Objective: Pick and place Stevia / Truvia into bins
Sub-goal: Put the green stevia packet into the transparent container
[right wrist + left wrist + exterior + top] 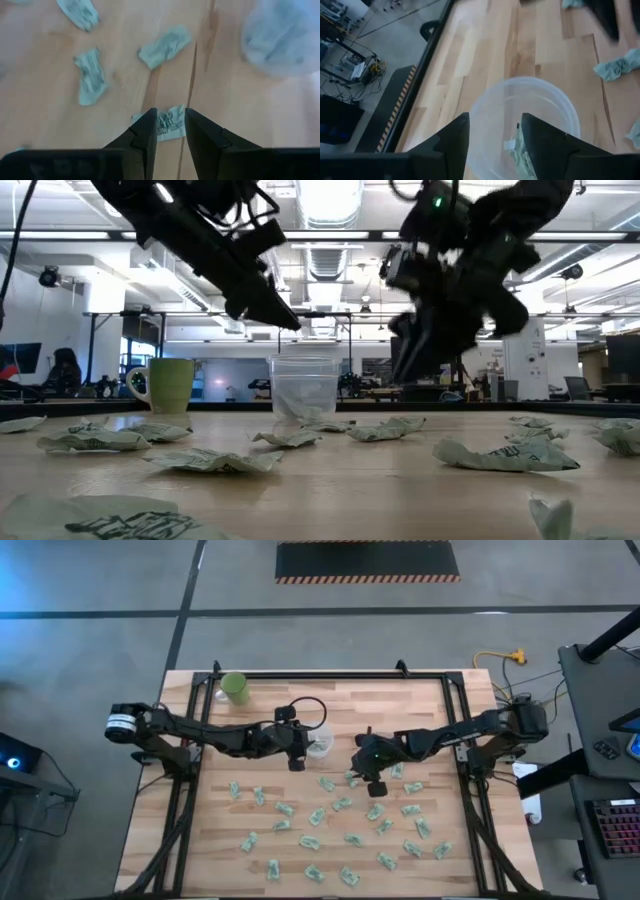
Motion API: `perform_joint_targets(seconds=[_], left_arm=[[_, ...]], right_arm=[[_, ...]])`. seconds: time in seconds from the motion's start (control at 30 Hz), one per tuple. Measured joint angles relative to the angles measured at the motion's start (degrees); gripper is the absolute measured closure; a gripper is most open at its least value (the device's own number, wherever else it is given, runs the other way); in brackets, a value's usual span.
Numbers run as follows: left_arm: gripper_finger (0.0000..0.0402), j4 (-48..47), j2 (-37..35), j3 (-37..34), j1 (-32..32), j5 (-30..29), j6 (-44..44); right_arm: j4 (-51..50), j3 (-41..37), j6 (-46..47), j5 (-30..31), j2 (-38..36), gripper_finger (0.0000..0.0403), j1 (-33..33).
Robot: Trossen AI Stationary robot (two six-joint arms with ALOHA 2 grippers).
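Crumpled paper packets (pixel 212 461), translucent round cup (pixel 304 389)

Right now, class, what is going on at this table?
Two robot arms are sorting pale green packets into a clear cup. The left gripper hangs open over the cup, which holds at least one packet. The right gripper is open above a packet on the wooden table. Many packets lie scattered.

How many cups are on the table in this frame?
2. A green cup stands near the table's far left corner; a clear cup sits mid-table under the left gripper, with packets already inside. None appear hidden.
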Motion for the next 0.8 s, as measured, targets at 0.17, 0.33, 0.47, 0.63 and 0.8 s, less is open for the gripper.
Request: perform_joint_targets(seconds=[0.17, 0.33, 0.47, 0.63, 0.8], left_arm=[[0.0235, -3.0, -2.6, -0.3, -0.7, 0.0, -0.7], [0.0235, -6.1, -4.9, -0.4, -0.8, 0.0, -2.1], [0.0235, -6.5, -5.4, -0.4, -0.8, 0.0, -3.1], [0.0235, -6.4, -5.7, -0.4, -0.8, 0.0, -3.4], [0.0235, -6.4, -5.7, -0.4, -0.8, 0.0, -3.4]], right_arm=[[1.3, 0.4, -0.9, 0.1, 4.7, 0.0301, -0.4], [1.5, 0.5, -1.0, 0.1, 6.2, 0.0303, -1.2], [1.4, 0.6, -1.0, 0.1, 6.9, 0.0314, -1.3], [1.0, 0.5, -1.1, 0.1, 7.0, 0.0339, -1.4], [-0.4, 0.5, -1.1, 0.0, 7.0, 0.0365, -1.4]])
